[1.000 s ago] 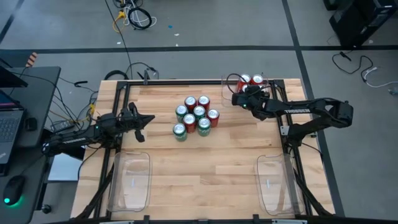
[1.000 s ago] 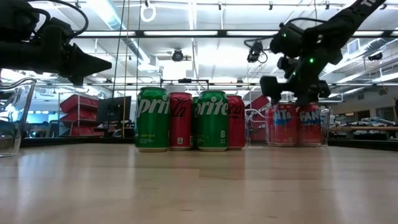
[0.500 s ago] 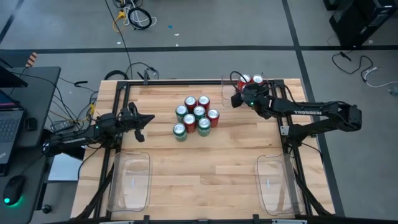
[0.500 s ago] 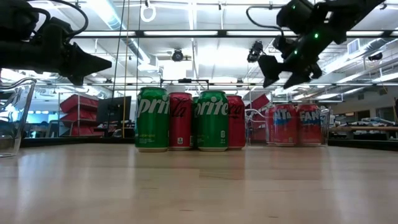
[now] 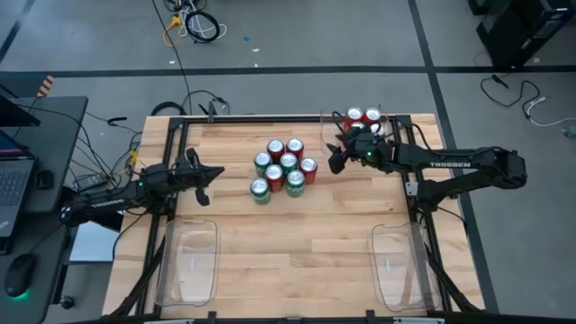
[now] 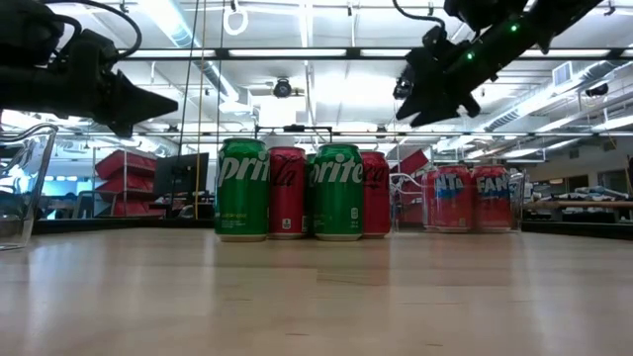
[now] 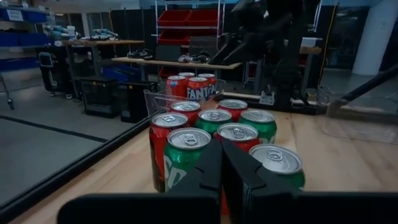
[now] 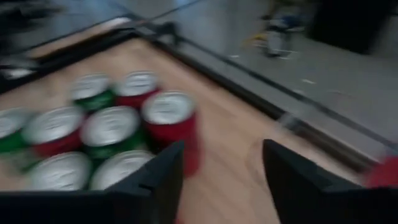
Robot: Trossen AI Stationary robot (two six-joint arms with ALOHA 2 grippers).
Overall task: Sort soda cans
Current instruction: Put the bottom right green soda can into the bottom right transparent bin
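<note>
Eight soda cans (image 5: 283, 167) stand upright in a tight cluster mid-table, green ones (image 6: 242, 188) and red ones (image 6: 288, 191) mixed. More red cans (image 5: 364, 115) stand in the clear bin (image 5: 326, 120) at the far right corner. My right gripper (image 5: 334, 162) hangs open in the air just right of the cluster and above can height (image 6: 410, 104). In its wrist view, the open fingers (image 8: 221, 177) frame bare wood, with the nearest red can (image 8: 171, 121) off to the left. My left gripper (image 5: 216, 171) waits shut, left of the cluster, pointing at it (image 7: 221, 165).
Two clear plastic bins lie near the table's near edge, one at the left (image 5: 189, 261) and one at the right (image 5: 396, 265). Bare wood spreads between them and in front of the cluster. A black frame rims the table.
My right gripper has moved away from the far right bin, rising and travelling toward the table's left and near side, until it stands beside the can cluster. The red cans in the bin stay put. The left arm has kept still.
</note>
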